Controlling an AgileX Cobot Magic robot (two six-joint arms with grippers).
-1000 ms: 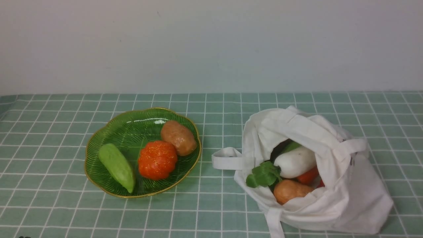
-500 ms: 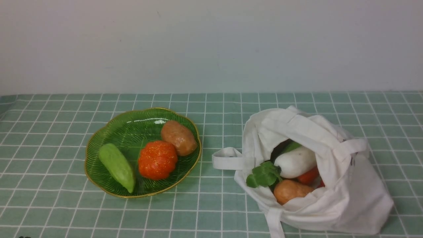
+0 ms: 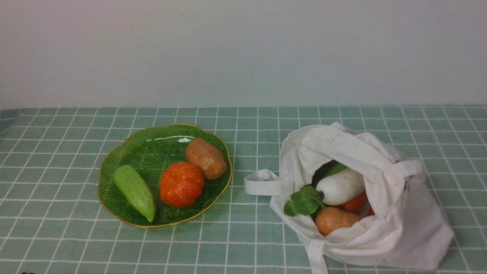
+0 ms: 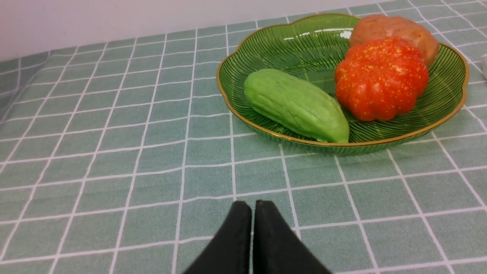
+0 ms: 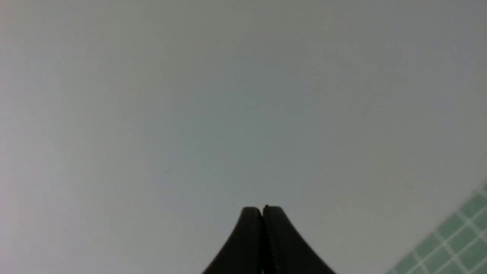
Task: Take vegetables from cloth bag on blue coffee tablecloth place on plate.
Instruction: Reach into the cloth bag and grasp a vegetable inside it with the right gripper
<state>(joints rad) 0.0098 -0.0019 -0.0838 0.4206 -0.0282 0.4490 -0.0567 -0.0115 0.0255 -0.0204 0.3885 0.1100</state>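
The white radish (image 3: 340, 187) with green leaves (image 3: 303, 201) lies in the open mouth of the white cloth bag (image 3: 403, 224), on the right of the teal checked tablecloth (image 3: 251, 125). The green glass plate (image 3: 125, 148) with a gold rim sits at the left; it also shows in the left wrist view (image 4: 266, 49). My left gripper (image 4: 253, 203) is shut and empty, low over the cloth short of the plate. My right gripper (image 5: 262, 208) is shut and empty, facing the wall. Neither arm shows in the front view.
The plate holds a pale green gourd (image 3: 135, 191), an orange pumpkin (image 3: 181, 183) and a brown potato (image 3: 206, 158). The bag also holds a brown potato (image 3: 335, 219) and something red-orange (image 3: 355, 202). A strap handle (image 3: 262, 182) lies toward the plate.
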